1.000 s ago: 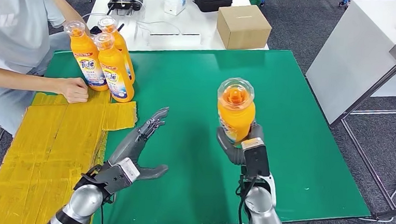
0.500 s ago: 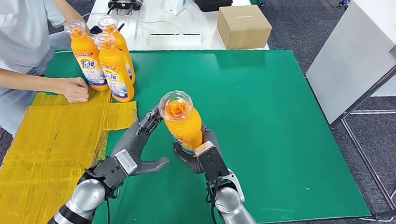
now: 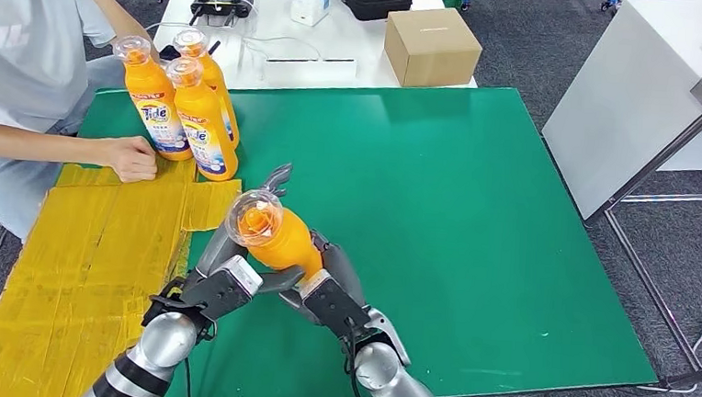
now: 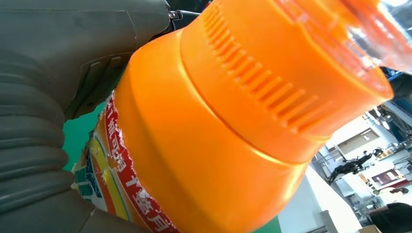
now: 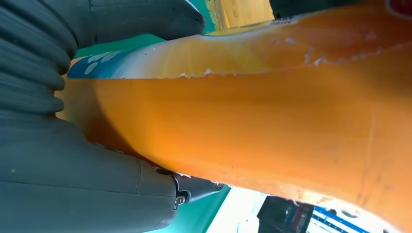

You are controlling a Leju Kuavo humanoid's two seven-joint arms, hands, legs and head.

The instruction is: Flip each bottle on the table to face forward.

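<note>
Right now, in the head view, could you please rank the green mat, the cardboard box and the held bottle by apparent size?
1. Green mat, by far the largest.
2. Cardboard box.
3. Held bottle; it looks close to the box, and sits nearer the camera, so this order is unsure.

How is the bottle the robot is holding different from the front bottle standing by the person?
The held bottle is up off the table, tilted, gripped by the right hand, with the left hand beside it. The front standing bottle stands upright on the table, untouched, its Tide label facing the camera. Both are orange with clear caps.
</note>
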